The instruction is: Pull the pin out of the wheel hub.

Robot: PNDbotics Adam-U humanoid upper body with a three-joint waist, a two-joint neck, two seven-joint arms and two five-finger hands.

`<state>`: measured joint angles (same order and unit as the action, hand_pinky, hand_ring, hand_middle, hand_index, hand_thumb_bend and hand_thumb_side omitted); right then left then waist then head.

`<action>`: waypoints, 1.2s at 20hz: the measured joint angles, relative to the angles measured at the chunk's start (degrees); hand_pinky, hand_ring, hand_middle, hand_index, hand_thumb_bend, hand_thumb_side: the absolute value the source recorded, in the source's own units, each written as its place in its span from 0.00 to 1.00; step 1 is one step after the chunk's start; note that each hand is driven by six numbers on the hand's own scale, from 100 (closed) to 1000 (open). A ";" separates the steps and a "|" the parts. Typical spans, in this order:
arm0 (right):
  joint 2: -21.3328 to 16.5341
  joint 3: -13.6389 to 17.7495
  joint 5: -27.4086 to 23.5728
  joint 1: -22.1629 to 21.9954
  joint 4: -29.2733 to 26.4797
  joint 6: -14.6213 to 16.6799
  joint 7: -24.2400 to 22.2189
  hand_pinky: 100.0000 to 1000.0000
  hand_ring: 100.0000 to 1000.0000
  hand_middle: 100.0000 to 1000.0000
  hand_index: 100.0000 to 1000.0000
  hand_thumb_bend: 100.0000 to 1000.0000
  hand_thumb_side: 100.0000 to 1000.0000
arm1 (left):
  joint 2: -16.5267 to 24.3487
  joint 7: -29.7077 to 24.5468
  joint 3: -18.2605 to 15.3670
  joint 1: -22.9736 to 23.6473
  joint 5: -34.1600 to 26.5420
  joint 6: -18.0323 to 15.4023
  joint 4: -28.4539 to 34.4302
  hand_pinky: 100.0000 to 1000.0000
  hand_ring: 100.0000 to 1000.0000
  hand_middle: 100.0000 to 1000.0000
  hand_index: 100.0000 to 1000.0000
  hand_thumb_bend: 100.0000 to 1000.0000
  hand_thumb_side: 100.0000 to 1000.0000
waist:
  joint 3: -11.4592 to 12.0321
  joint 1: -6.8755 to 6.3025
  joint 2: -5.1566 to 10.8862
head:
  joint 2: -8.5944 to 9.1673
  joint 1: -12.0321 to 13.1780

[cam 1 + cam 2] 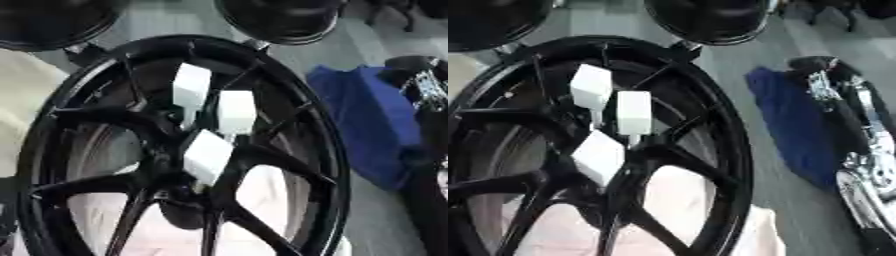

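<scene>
1. Black spoked wheel hub [289, 100]: fills most of the view, tilted, pale surface visible between its spokes.
2. Blue cloth [367, 125]: lies to the right of the hub.
3. Right arm [859, 150]: black and silver, runs down the right edge over the cloth; its hand cannot be made out, so open or closed cannot be told.
4. Three white blocks [192, 87]: clustered at the hub's centre on thin stems; which is the pin cannot be told.
</scene>
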<state>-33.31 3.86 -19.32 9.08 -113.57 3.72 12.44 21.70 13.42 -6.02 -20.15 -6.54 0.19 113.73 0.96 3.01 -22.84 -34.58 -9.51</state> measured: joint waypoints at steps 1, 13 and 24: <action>-0.61 0.00 0.20 0.01 0.00 0.20 -0.20 0.84 0.68 0.65 0.63 0.00 0.45 | 0.00 0.00 0.00 0.02 0.01 0.00 0.00 0.92 0.51 0.48 0.69 0.16 0.57 | -0.08 0.00 0.00 | 0.00 0.00; -16.48 0.39 7.03 2.09 0.00 6.48 -6.93 0.82 0.72 0.67 0.67 0.07 0.39 | 0.04 -0.08 0.00 0.97 0.05 0.09 0.00 0.92 0.51 0.48 0.69 0.15 0.57 | -0.49 0.63 0.58 | -0.57 0.03; -31.96 -2.31 16.48 5.25 -0.20 14.00 -17.38 0.81 0.75 0.70 0.71 0.14 0.39 | 0.58 -0.30 0.02 1.30 0.06 0.30 0.00 0.92 0.51 0.48 0.69 0.15 0.57 | 0.17 1.56 0.99 | -0.83 -0.25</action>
<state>-65.27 1.56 -2.84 14.33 -113.77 17.72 -4.94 22.28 13.12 -6.00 -18.85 -6.48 0.49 113.73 1.13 4.57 -21.85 -35.41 -9.75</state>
